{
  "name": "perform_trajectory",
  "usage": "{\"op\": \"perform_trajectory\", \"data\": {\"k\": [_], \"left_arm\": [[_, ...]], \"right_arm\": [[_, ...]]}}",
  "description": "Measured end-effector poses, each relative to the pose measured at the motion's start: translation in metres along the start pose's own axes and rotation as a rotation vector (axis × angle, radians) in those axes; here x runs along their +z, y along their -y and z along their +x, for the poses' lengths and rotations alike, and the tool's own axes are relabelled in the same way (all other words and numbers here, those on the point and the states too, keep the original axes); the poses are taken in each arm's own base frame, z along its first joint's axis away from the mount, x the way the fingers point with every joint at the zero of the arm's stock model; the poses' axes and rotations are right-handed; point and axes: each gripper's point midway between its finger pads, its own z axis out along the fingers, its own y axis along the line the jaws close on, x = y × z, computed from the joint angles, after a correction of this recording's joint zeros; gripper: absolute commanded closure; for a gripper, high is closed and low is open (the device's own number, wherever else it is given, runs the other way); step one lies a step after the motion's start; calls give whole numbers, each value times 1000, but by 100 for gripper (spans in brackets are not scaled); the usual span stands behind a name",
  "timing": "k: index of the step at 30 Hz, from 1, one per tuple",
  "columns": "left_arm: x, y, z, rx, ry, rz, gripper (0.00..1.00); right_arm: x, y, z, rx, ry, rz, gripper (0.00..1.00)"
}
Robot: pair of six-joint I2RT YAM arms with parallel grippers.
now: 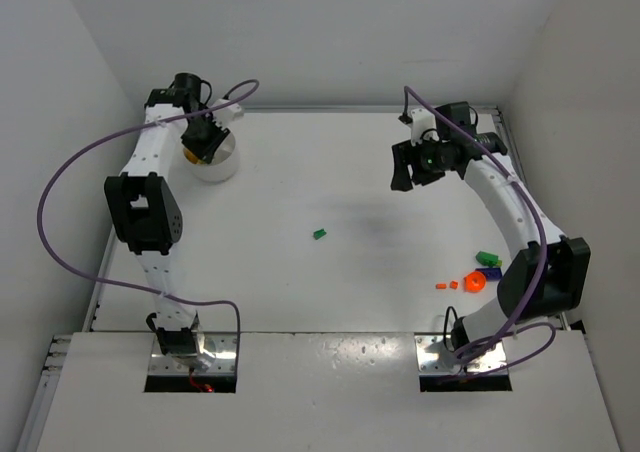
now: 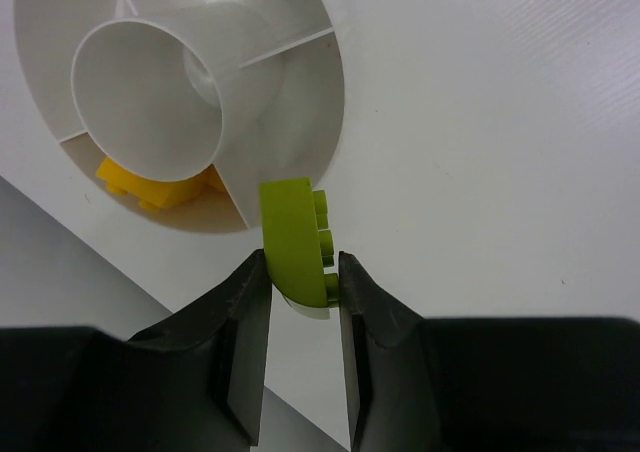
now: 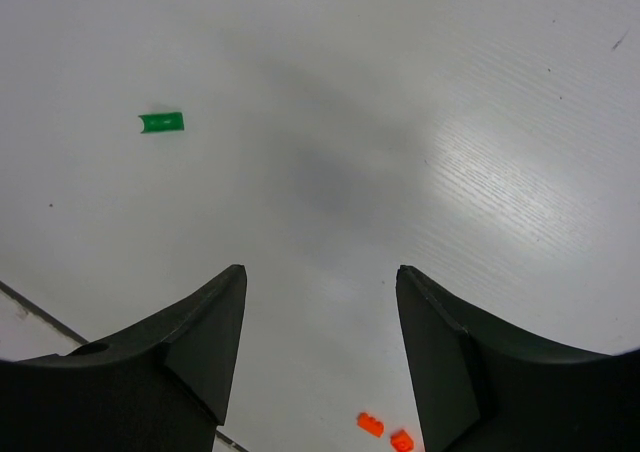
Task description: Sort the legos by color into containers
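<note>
My left gripper (image 2: 303, 262) is shut on a lime-green lego (image 2: 293, 237) and holds it just over the near rim of the white divided dish (image 2: 325, 112). A yellow lego (image 2: 150, 184) lies in one section of the dish. From above, the left gripper (image 1: 203, 140) hangs over the dish (image 1: 225, 167) at the table's far left. My right gripper (image 3: 320, 277) is open and empty above bare table; from above it (image 1: 405, 177) sits at the far right. A dark green lego (image 1: 320, 234) (image 3: 161, 122) lies mid-table. Two small orange legos (image 3: 370, 424) lie below the right fingers.
Near the right arm's base lie a rounder orange piece (image 1: 474, 282), small orange bricks (image 1: 441, 285), a green brick (image 1: 488, 259) and a blue brick (image 1: 490, 272). White walls close in the table on the left, back and right. Purple cables loop off both arms.
</note>
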Motion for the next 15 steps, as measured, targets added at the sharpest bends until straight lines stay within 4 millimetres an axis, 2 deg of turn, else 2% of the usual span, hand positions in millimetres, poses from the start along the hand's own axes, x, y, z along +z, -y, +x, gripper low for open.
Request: {"op": "perform_trajectory", "data": {"k": [5,12,15], "left_arm": [[4,2,-1,3,-5,9,72],[8,-1,-7,6,4,2,55],[12,0,-9,7,4,3,52]], "right_arm": [[1,1,1,2,-6,6,38],[1,2,1,3,-5,8,38],[2,4,3,4,-10,20,38]]}}
